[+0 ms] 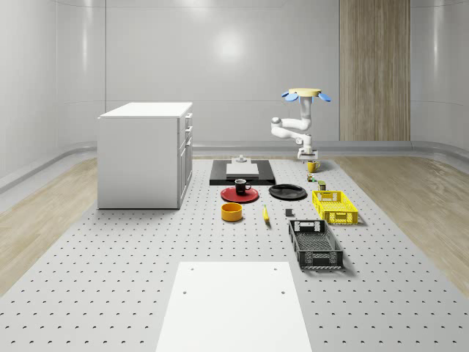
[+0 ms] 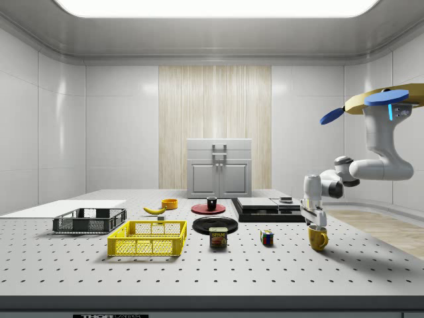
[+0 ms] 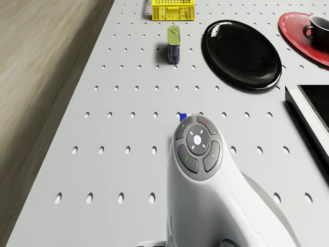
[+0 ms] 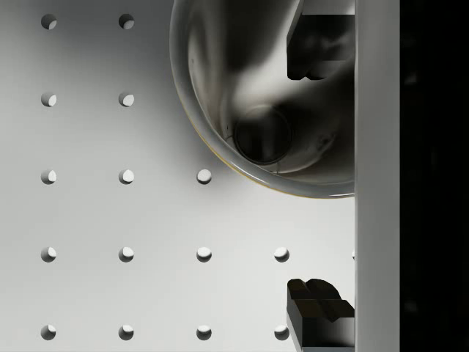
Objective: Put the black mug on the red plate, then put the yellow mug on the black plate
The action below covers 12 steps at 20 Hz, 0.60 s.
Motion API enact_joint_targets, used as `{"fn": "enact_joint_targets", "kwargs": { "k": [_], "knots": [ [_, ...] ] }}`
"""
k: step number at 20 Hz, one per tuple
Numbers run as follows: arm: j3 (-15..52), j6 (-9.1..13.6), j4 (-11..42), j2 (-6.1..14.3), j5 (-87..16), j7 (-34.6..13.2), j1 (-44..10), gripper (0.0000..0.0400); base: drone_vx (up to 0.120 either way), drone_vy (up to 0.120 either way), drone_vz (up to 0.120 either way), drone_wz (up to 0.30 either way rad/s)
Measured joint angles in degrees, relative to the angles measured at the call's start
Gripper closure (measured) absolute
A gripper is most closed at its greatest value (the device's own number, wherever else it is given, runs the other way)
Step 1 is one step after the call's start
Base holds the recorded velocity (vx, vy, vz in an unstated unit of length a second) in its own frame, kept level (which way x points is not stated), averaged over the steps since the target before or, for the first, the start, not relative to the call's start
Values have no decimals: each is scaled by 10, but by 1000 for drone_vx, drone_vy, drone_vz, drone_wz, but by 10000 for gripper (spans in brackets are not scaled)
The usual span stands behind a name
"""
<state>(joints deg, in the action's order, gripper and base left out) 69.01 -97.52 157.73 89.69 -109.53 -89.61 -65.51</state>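
One "SPAM"-labelled can (image 2: 218, 237); hand (image 2: 314, 220) fingers apart, one inside yellow mug (image 2: 318, 238), drone (image 2: 387, 99) above.

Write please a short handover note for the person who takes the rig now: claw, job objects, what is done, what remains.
Claw: open, straddling the rim of the glossy yellow mug, one finger inside and one outside; mug not lifted, it rests on the perforated table.
Drone: hovers over the table's far corner, above that mug.
Small black mug: already standing on the round red plate. First step done.
Glossy round black plate: bare, beside the red one.
Left: close on the yellow mug, carry it to the black plate.
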Motion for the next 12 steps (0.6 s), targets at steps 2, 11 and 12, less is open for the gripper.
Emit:
{"fn": "enact_joint_targets", "kwargs": {
  "k": [2,11,12],
  "knots": [
    [0,1,0,-1,0,0,0,64,0,0,0,0],
    [0,3,0,-3,-1,1,1,266,0,0,0,0],
    [0,3,0,-3,-1,1,1,271,0,0,0,0]
  ]
}}
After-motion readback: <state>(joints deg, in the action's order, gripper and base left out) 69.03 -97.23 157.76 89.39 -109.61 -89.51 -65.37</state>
